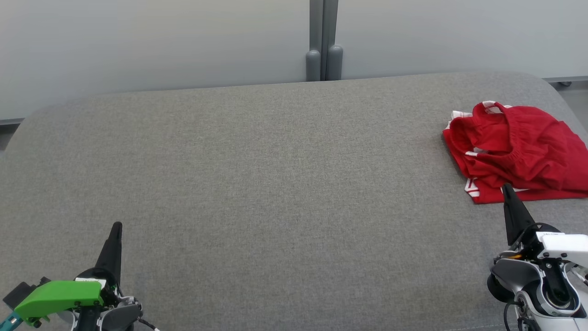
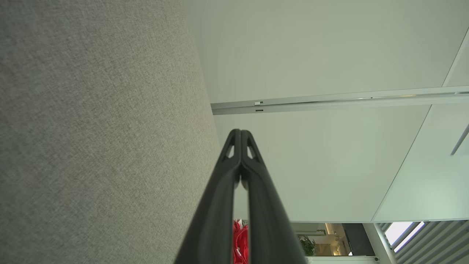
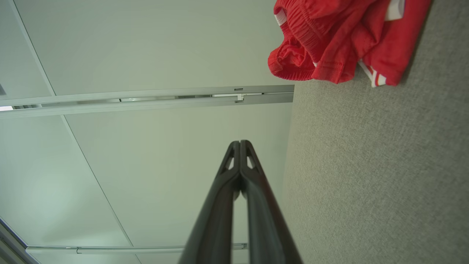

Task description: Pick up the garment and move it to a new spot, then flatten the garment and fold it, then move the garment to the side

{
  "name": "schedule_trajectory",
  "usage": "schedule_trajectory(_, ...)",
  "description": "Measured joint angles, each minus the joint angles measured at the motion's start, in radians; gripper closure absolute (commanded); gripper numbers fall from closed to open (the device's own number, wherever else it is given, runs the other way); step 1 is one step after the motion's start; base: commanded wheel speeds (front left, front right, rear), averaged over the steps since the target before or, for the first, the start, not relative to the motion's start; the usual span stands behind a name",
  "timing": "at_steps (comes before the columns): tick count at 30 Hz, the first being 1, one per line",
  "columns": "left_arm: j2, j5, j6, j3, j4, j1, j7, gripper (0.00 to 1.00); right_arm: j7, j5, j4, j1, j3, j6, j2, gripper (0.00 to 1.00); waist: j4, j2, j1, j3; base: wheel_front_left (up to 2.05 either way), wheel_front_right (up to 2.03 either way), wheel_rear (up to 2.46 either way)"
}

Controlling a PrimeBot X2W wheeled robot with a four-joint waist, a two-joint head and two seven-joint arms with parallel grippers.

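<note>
- the left gripper (image 1: 116, 226) is hovering pinched shut, gripping nothing, over the grey padded surface (image 1: 275, 184).
- the right gripper (image 1: 506, 187) is sitting fully closed and empty too.
- the red garment (image 1: 519, 151) is lying crumpled just ahead of the right gripper's tips, well apart from the left gripper.

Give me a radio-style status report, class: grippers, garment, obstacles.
Left gripper shut, empty. Right gripper shut, empty, tip near the red garment. Garment crumpled at grey surface right end. No obstacle seen.
</note>
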Motion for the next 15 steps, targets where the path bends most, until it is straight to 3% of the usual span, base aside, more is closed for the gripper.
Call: schedule_trajectory(15, 0.000, 0.000, 0.000, 0.003, 0.002, 0.000, 0.000, 1.00, 0.001, 0.000, 0.004, -0.001, -0.002, 0.000, 0.003, 1.00, 0.000, 0.0000, 0.0000, 0.000, 0.00, 0.00, 0.00)
